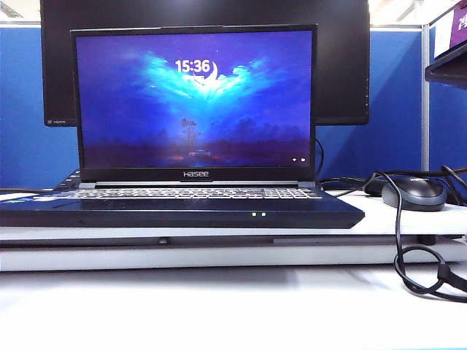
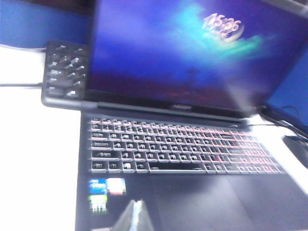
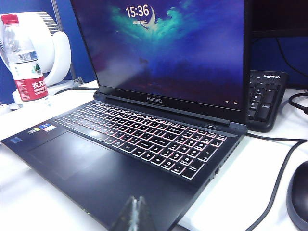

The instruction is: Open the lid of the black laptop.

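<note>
The black laptop (image 1: 182,208) sat on the white desk (image 1: 219,306) with its lid (image 1: 195,102) raised upright, screen lit. The left tool (image 2: 136,216) hovered over the front left palm rest, the right tool (image 3: 137,214) at the front right corner; both fingertip pairs appeared pressed together, grasping nothing.

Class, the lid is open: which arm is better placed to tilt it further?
Right, narrowly: right gripper hovers off the laptop's front corner, lid's side edge in view; left gripper hovers over the palm rest.
</note>
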`<action>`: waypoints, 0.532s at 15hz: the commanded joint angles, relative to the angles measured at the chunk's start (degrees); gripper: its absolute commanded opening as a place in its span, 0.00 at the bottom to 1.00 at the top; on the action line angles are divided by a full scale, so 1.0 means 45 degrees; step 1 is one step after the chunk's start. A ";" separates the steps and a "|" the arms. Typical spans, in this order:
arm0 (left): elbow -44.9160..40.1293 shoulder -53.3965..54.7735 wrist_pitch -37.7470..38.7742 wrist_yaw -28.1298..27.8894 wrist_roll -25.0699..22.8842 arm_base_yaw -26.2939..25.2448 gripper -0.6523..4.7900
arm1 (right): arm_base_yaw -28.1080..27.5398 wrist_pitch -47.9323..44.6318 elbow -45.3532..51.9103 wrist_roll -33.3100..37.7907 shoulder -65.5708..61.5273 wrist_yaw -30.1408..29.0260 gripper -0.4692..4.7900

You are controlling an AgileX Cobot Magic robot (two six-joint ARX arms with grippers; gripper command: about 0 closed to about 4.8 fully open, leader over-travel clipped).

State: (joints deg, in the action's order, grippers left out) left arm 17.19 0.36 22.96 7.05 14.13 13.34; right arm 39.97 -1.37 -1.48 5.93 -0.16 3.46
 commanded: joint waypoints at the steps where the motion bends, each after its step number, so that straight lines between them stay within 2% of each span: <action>1: -0.1311 -0.0034 -0.2841 0.0797 -0.0126 -0.0758 0.11 | 0.0005 -0.0087 -0.0039 0.0010 0.0015 0.0005 0.09; 4: -0.2953 -0.0039 -0.5756 0.0772 -0.0068 -0.1821 0.11 | 0.0005 -0.0083 -0.0039 0.0010 0.0015 0.0005 0.09; 8: -0.3424 -0.0039 -0.5843 0.0714 -0.0398 -0.3002 0.11 | 0.0005 -0.0083 -0.0039 0.0015 0.0015 0.0005 0.09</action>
State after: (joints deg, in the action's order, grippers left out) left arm 2.09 0.32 -2.39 10.28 12.95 0.43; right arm 39.97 -0.99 -1.48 5.93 -0.19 3.49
